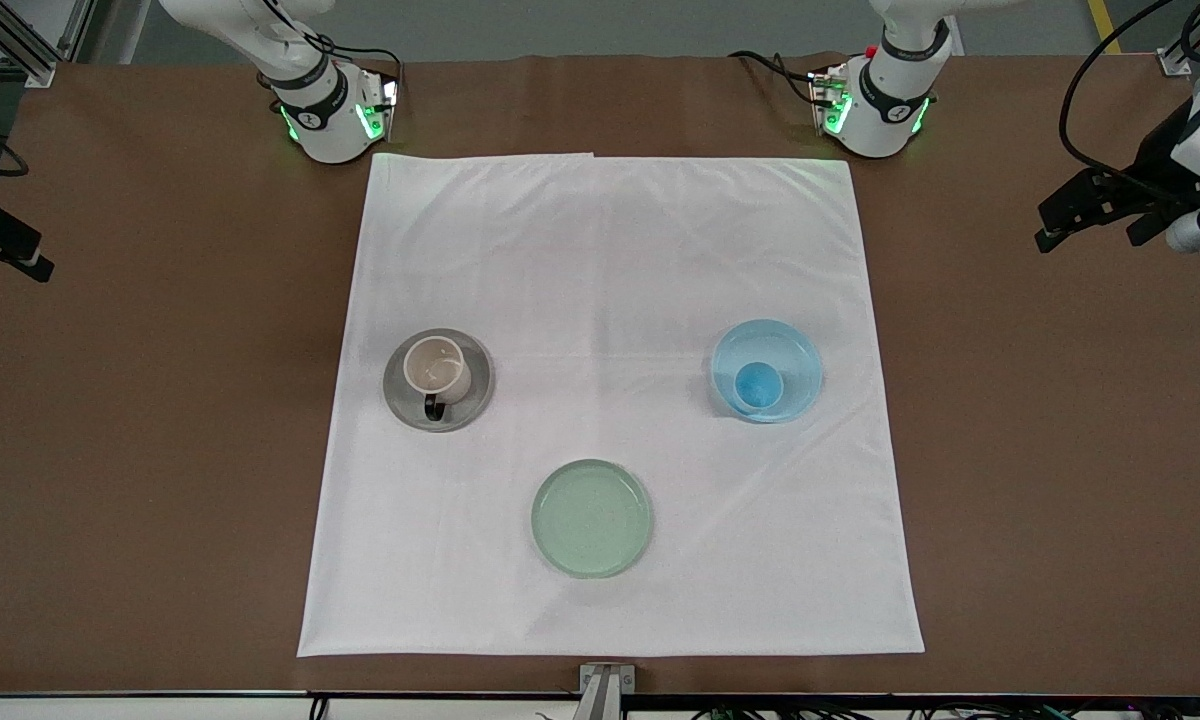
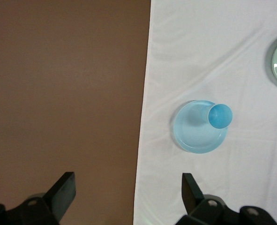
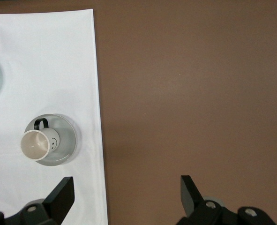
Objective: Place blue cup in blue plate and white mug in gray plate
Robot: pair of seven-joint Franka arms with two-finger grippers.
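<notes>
The blue cup (image 1: 759,384) stands in the blue plate (image 1: 795,352), toward the left arm's end of the table; the white mug (image 1: 437,366) stands in the gray plate (image 1: 401,392), toward the right arm's end; both jobs look done. The left gripper (image 2: 129,187) hangs wide open over the bare table by the cloth's (image 1: 610,260) edge; the right gripper (image 3: 127,190) too, holding nothing. The cup sits near its plate's rim, so a low swinging arm could tip it.

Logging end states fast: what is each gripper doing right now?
Left gripper: open, holding nothing, over the brown table beside the white cloth's edge.
Right gripper: open, holding nothing, over the brown table.
</notes>
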